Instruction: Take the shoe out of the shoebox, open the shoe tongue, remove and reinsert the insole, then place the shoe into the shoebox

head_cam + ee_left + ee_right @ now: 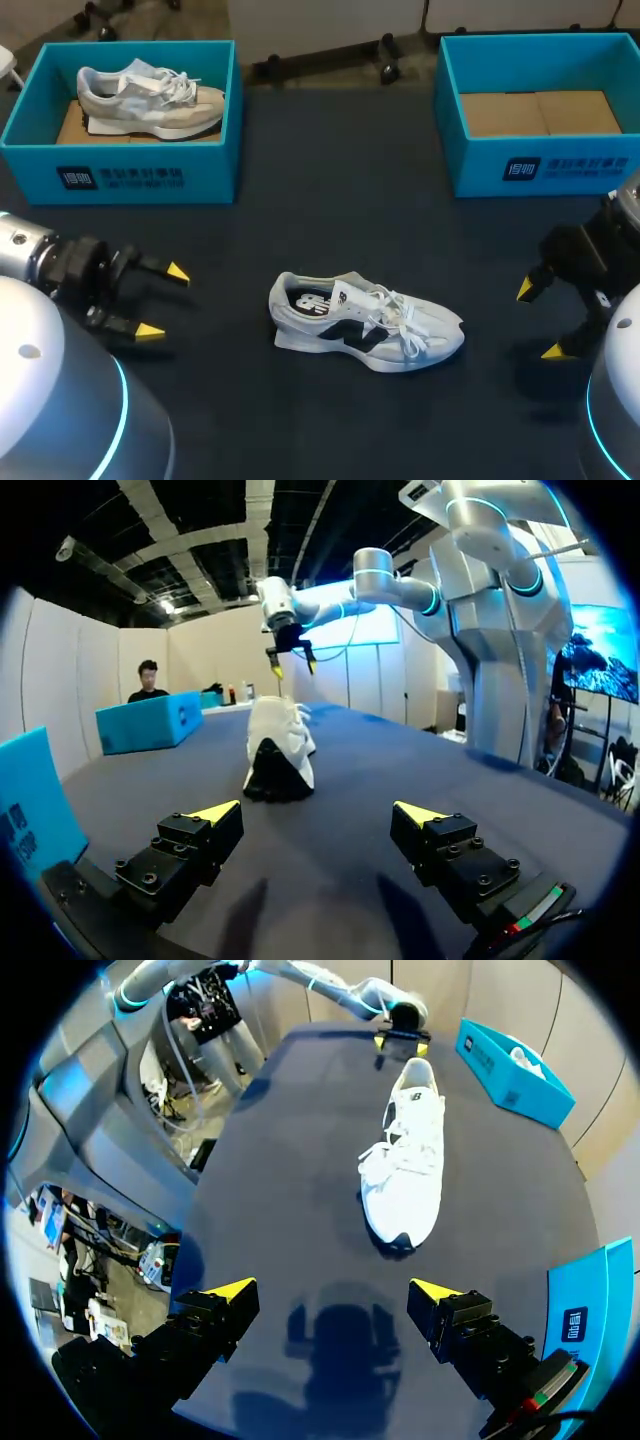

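A white shoe [365,322] with dark side marks and loose white laces lies on the dark table between my two arms, toe toward the right. In the left wrist view the shoe [278,748] shows heel-on, well ahead of the fingers. The right wrist view has the shoe [408,1165] toe-first, ahead of that gripper. My left gripper [163,300] hovers open to the shoe's left, nothing between its yellow tips. My right gripper [539,320] stands open to the shoe's right, also empty. The left gripper [318,812] and right gripper [334,1288] show wide gaps.
A blue shoebox [150,180] at the back left holds a grey and white shoe [150,98]. A second blue shoebox [500,165] at the back right has only a brown cardboard floor. Dark tabletop [330,230] lies between boxes and shoe.
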You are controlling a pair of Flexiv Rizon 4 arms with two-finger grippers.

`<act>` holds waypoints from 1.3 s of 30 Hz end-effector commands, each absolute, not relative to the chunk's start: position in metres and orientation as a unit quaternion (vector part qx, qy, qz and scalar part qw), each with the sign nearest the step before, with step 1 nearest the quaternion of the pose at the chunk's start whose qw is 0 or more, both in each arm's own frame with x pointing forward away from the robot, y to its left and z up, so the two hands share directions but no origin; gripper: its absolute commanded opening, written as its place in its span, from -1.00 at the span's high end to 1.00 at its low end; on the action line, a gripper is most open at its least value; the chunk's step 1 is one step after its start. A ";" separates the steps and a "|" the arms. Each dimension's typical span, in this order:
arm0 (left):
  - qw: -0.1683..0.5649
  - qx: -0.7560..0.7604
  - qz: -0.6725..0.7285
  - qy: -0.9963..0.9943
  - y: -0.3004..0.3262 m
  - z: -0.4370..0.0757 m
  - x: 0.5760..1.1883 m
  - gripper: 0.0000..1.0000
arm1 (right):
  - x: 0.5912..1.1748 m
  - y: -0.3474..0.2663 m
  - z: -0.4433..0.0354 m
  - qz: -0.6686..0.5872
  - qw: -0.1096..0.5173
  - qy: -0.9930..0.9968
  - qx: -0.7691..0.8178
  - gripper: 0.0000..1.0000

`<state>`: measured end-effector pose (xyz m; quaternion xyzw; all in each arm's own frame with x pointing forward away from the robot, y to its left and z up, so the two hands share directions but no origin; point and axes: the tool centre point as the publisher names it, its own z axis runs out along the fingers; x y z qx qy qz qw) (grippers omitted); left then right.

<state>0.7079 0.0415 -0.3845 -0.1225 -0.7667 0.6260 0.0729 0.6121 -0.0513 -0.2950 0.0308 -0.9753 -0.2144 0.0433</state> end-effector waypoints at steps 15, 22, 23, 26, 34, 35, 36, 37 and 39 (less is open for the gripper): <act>0.059 -0.056 0.664 -0.743 0.029 -0.387 0.706 -1.00 | 0.612 -0.051 -0.296 -0.213 0.043 -0.976 0.031 -1.00; 0.068 -0.041 0.655 -0.751 0.011 -0.388 0.708 -1.00 | 0.612 -0.051 -0.296 -0.213 0.043 -0.976 0.031 -1.00; 0.068 -0.041 0.655 -0.751 0.011 -0.388 0.708 -1.00 | 0.612 -0.051 -0.296 -0.213 0.043 -0.976 0.031 -1.00; 0.073 -0.036 0.650 -0.756 -0.010 -0.391 0.709 -1.00 | 0.612 -0.051 -0.296 -0.213 0.043 -0.976 0.031 -1.00; 0.080 -0.028 0.645 -0.760 -0.034 -0.392 0.713 -1.00 | 0.612 -0.051 -0.296 -0.213 0.043 -0.976 0.031 -1.00; 0.080 -0.028 0.645 -0.759 -0.036 -0.393 0.714 -1.00 | 0.612 -0.051 -0.296 -0.213 0.043 -0.976 0.031 -1.00; 0.080 -0.028 0.645 -0.760 -0.039 -0.393 0.715 -1.00 | 0.612 -0.051 -0.296 -0.213 0.043 -0.976 0.031 -1.00; 0.077 -0.030 0.642 -0.762 -0.042 -0.393 0.715 -1.00 | 0.612 -0.051 -0.296 -0.213 0.043 -0.976 0.031 -1.00; 0.077 -0.030 0.642 -0.762 -0.045 -0.393 0.716 -1.00 | 0.612 -0.051 -0.296 -0.213 0.043 -0.976 0.031 -1.00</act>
